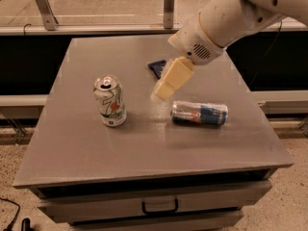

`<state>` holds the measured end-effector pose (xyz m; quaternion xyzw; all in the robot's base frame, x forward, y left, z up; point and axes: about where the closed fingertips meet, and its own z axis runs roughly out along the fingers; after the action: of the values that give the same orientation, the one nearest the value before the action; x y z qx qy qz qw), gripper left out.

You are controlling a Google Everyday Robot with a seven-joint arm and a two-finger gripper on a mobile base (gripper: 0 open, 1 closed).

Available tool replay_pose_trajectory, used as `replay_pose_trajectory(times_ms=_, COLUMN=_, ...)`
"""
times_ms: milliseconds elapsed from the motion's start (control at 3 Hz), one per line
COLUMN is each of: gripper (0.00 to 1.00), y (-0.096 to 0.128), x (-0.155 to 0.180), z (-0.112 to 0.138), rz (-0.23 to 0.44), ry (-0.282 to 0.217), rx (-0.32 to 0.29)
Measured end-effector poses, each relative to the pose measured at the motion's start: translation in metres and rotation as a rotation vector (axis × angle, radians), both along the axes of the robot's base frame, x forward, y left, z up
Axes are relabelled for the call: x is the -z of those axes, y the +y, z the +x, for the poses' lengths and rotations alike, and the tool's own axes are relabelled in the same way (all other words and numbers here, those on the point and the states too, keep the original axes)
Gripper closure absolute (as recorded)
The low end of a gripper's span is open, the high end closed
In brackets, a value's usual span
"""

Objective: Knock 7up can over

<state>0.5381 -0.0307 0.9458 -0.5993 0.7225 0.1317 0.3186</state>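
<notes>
The 7up can (110,101), white and green with a red spot and a silver top, stands upright on the left half of the grey table (144,148). My gripper (171,81), cream-coloured on a white arm, hangs above the table's middle, to the right of the can and a little behind it, apart from it. It holds nothing that I can see.
A slim silver-and-blue can (199,113) lies on its side right of centre, just below the gripper. A dark blue packet (157,68) lies behind, partly hidden by the gripper. A metal rail (96,30) runs along the far edge. A drawer handle (160,207) shows below.
</notes>
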Motion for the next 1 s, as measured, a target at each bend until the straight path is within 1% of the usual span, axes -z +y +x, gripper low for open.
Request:
replay_pose_trajectory(times_ms=333, gripper=0.00, y=0.034, x=0.015, z=0.002, rz=0.055, ry=0.032, rx=-0.015)
replay_pose_trajectory(times_ms=667, gripper=0.00, y=0.062, x=0.027, z=-0.002, rz=0.087, ry=0.044, rx=-0.039)
replay_pose_trajectory(times_ms=1000, gripper=0.00, y=0.084, x=0.036, z=-0.007, rz=0.109, ry=0.047, rx=-0.060)
